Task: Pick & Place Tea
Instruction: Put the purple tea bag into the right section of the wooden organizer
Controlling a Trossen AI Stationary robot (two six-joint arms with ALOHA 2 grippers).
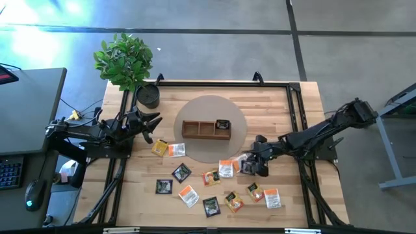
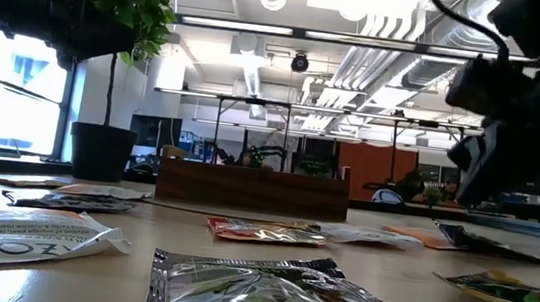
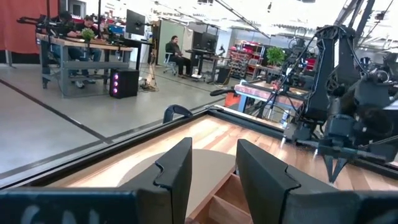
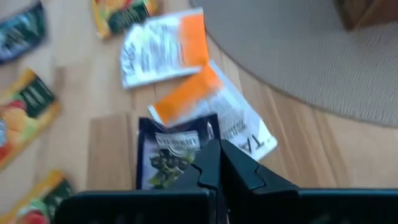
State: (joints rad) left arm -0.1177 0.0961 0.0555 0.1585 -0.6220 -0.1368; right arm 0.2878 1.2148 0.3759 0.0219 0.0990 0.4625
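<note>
The right claw [image 1: 250, 166] is closed and empty above a black tea packet [image 4: 171, 155], with its fingers pressed together over the packet's edge. This packet lies flat on the desk [image 1: 305, 110] toward the right edge, just off the rim of the round grey mat [image 1: 195, 110]. It is a small dark square with a white label band and a green-and-yellow picture; the label text is too blurred to read.

A white-and-orange packet [image 4: 217, 109] lies partly under the black one, tilted, with large dark letters "T" and "A" legible near its corner. A second white-and-orange packet [image 4: 165, 46] lies just beyond it, with small print that cannot be read.

The remaining packets are spread flat over the front half of the desk: black, yellow, and white-and-orange, each turned at its own angle. One black packet [image 1: 223, 124] sits in the right compartment of the wooden tray [image 1: 195, 130] on the mat. In the low view, a white packet [image 2: 20, 235] at the near edge shows the letters "ZO".

The left claw [image 1: 148, 123] hangs near the left edge of the desk beside the potted plant [image 1: 127, 58], fingers apart and holding nothing.
</note>
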